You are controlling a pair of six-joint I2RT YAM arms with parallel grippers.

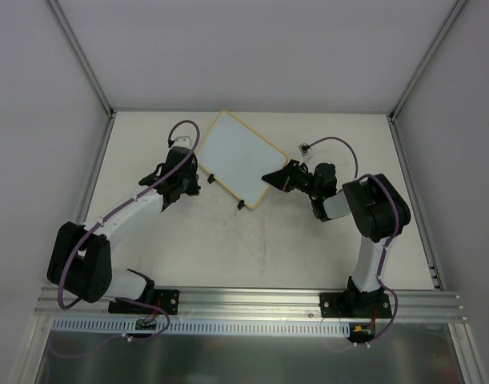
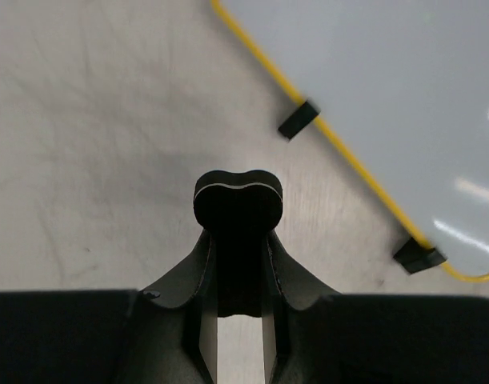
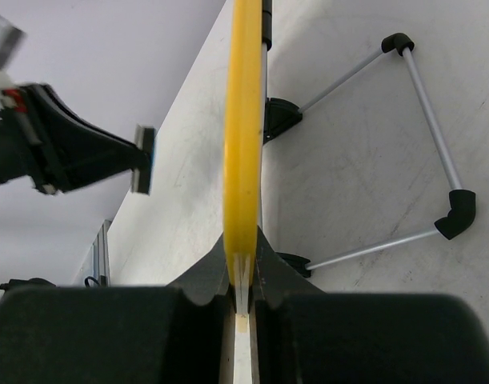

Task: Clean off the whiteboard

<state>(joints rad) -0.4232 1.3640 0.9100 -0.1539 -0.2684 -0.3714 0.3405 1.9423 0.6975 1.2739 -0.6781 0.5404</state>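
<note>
Whiteboard: a white rectangular whiteboard (image 1: 232, 156) with a thin yellow frame is seen askew at the far middle of the pale table (image 1: 228, 248), between the two grippers.
Right gripper (image 3: 242, 268): its jaws are clamped on the board's yellow edge.
Left gripper (image 2: 238, 256): a small black block (image 2: 238, 200) is pinched between its jaws and held near the edge that carries the two black clips (image 2: 298, 118), apart from the board.

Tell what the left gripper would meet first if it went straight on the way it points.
Probably the bare off-white tabletop: the left gripper, jaws shut, points over it. The flat yellow-framed whiteboard lies right of that line, though its edge slants toward it farther ahead; depth is unclear.
</note>
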